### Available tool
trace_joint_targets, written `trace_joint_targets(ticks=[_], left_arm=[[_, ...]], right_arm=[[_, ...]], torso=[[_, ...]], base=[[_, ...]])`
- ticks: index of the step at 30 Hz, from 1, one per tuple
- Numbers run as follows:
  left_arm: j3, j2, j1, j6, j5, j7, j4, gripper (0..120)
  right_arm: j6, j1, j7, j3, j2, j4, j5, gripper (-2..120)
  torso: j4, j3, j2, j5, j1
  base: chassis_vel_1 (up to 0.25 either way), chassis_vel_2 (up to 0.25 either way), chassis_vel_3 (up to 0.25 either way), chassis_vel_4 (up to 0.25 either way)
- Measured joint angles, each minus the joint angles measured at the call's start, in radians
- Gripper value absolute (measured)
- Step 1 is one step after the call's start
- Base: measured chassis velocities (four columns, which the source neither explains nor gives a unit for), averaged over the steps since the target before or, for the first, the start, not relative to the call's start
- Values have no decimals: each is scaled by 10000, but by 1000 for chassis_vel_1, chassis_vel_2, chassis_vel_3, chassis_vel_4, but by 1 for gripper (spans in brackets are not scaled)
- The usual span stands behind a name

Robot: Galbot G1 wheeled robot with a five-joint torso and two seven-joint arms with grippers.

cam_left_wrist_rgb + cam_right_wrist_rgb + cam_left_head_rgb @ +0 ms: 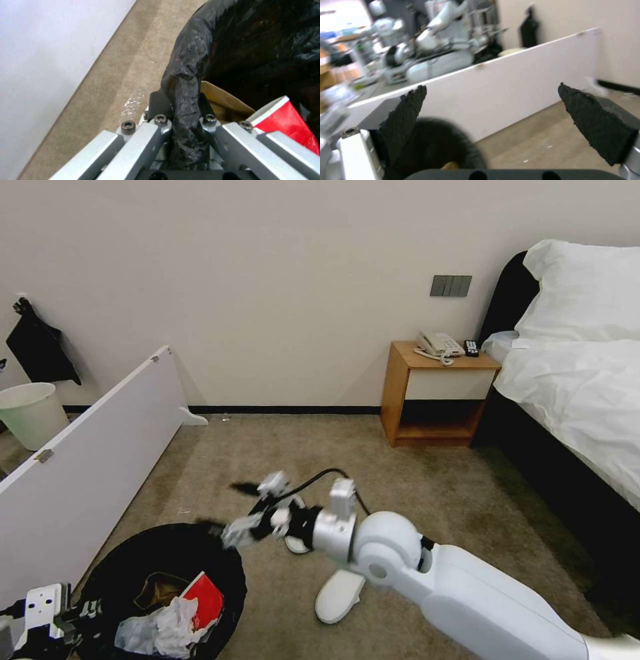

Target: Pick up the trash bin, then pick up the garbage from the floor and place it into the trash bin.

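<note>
Left pincer: sitting at the lower left of the head view, mostly cut off by the edge; its fingers are closing tight on the bagged rim of the trash bin.
Trash bin: hanging at the lower left over the carpet, its near side cut off; the whitish body is hidden under the black bag.
Garbage in the bin: a red paper cup, crumpled white tissues and a brown cardboard box, the box lying half buried and dim.
White panel: leaning along the left, screening off a pale bucket.
Right pincer: hovering blurred over the bin's far rim, its 2 black fingers standing wide apart and holding nothing.
Slippers: 1 lying on the carpet beside the right arm, another mostly hidden behind the wrist.
Nightstand: standing against the wall, next to the bed.
</note>
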Motion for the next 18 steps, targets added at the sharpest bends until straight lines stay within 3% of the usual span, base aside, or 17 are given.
trace_joint_targets(ticks=[9, 18], left_arm=[[-19, -103, -62, 0, 21, -8, 68, 3], [-17, -107, -81, 0, 6, -2, 94, 3]], right_arm=[[774, -1526, 1717, 2069, 96, -429, -852, 100], [865, -2991, 2645, 3119, 515, -810, -1985, 100]], torso=[[2, 0, 0, 0, 0], [4, 0, 0, 0, 0]], base=[[0, 0, 0, 0], [0, 0, 0, 0]])
